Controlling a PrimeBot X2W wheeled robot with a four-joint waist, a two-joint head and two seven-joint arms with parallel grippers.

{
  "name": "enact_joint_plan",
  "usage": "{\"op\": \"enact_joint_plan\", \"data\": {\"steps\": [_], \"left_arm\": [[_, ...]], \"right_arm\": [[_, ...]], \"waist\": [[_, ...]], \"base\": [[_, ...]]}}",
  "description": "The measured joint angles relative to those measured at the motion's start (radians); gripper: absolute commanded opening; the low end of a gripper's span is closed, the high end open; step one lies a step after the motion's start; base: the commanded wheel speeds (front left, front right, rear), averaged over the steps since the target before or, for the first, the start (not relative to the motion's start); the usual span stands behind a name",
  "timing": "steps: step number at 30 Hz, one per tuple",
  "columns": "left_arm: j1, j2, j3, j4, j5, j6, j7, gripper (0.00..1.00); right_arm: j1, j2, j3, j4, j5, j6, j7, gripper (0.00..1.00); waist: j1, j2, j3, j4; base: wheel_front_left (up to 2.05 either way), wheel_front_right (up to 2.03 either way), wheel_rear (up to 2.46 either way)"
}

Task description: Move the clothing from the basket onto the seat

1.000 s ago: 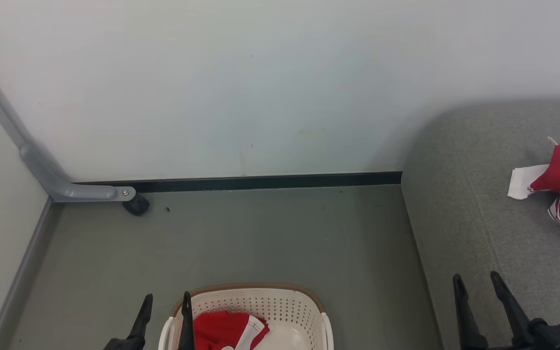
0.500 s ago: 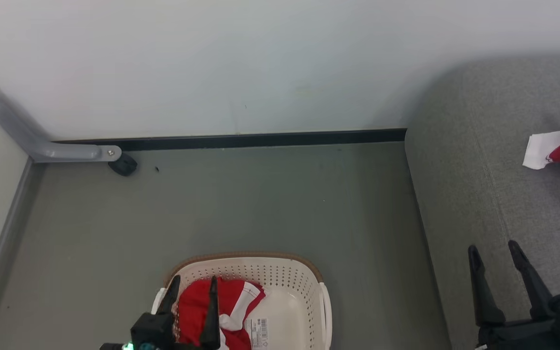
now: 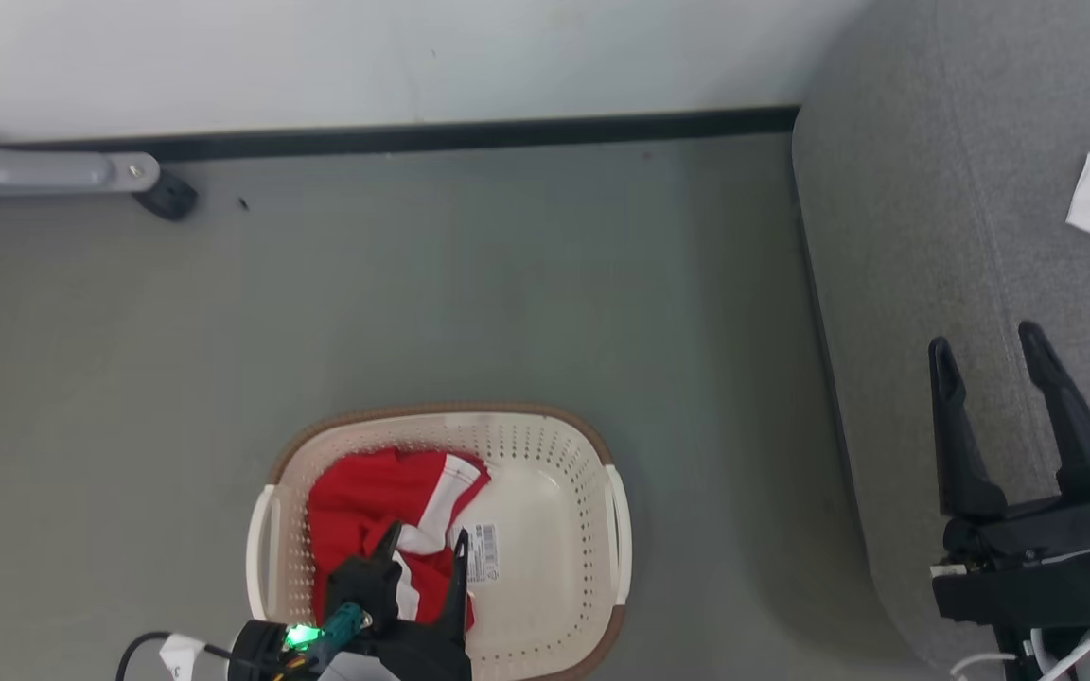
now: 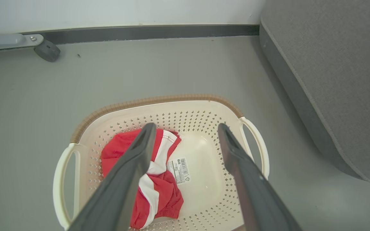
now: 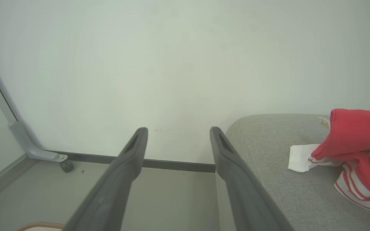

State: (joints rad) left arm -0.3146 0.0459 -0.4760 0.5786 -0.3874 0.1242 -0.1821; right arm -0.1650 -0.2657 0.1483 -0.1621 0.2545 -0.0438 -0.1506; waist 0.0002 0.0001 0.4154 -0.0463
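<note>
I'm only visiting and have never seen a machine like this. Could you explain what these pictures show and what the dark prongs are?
This is a wheeled robot with two arms, and each arm ends in a gripper with two long dark fingers. One picture comes from a camera on its head, looking down. The other two come from cameras on its wrists, looking along the fingers.

On the smooth grey-green floor stands an oval cream plastic laundry basket with a brown rim. In it lies a soft red garment with white stripes. The left gripper hangs open over it and holds nothing.

The right gripper, also open and empty, is at the edge of the large grey fabric sofa seat. A second red-and-white garment already lies on that seat.
</note>
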Motion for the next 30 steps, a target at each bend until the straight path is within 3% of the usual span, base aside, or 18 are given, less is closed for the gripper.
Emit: {"op": "enact_joint_plan", "data": {"steps": [12,21,30], "left_arm": [[-0.149,-0.001,-0.022,0.208,-0.049,0.000,0.055,1.00],[-0.304,-0.003,0.026,0.378,0.046,0.000,0.121,1.00],[-0.457,0.033,0.077,0.477,0.106,0.000,0.188,1.00]], "right_arm": [[-0.060,-0.012,0.000,-0.114,-0.008,0.001,0.019,1.00],[-0.096,0.001,0.000,-0.188,-0.006,0.000,0.026,1.00],[-0.137,0.011,-0.019,-0.225,0.010,-0.001,0.016,1.00]], "waist": [[0.0000,0.0001,0.176,-0.052],[0.0000,0.0001,0.310,-0.096],[0.0000,0.0001,0.447,-0.137]], "base": [[0.00,0.00,0.00],[0.00,0.00,0.00],[0.00,0.00,0.00]]}}
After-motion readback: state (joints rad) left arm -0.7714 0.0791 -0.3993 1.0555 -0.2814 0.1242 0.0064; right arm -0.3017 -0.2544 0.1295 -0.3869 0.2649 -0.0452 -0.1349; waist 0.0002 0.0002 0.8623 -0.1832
